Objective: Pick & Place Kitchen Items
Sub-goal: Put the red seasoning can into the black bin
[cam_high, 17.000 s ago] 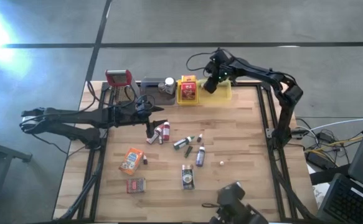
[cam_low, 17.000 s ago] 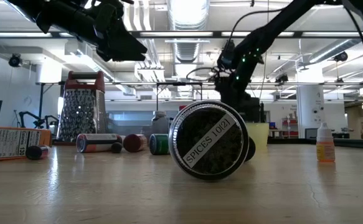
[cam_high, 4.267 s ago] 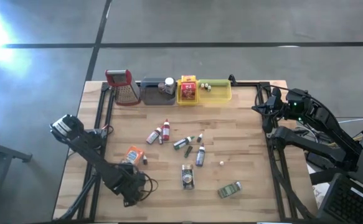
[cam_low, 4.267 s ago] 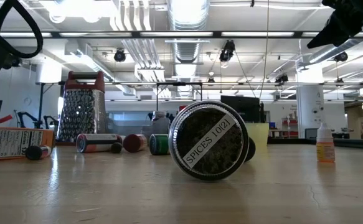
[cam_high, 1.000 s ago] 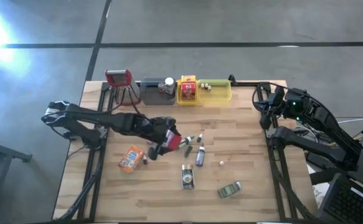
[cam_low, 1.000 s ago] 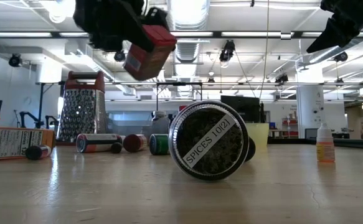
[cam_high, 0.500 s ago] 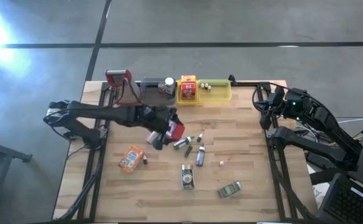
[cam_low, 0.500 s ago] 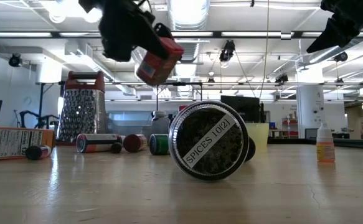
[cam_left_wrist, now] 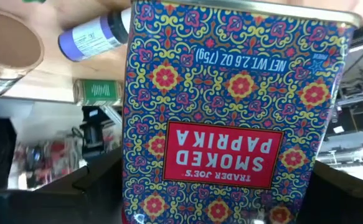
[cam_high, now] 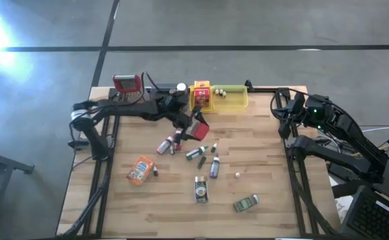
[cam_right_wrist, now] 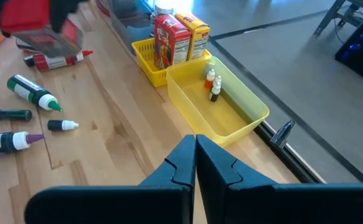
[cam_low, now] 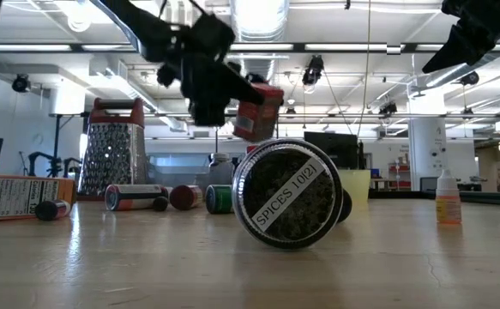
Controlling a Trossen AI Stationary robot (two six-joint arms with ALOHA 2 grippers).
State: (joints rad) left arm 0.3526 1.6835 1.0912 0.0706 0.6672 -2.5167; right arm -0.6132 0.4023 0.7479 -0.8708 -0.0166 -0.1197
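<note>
- My left gripper was clamped across a smoked paprika tin, jaws spread wide to span its body; the tin filled my left wrist view, label facing the camera.
- I held it up off the table, well clear of the loose items; from table level the tin hung tilted, its long axis slanting rather than upright.
- Directly under and just beside it lay loose spice bottles, the red-capped one closest, and I judged none of them lay in my path.
- The relation that mattered: the yellow basket with its boxes stood just beyond the tin, toward the far edge, with the grey tray beside it on the grater side and the yellow tray on the other.
- My left arm was plainly the nearer one; as I judged it, a short reach onward would put the tin over a tray, though which tray I could not tell.
- Farthest off, my right gripper waited pinched shut and empty at the table's right edge, near the yellow tray.
</note>
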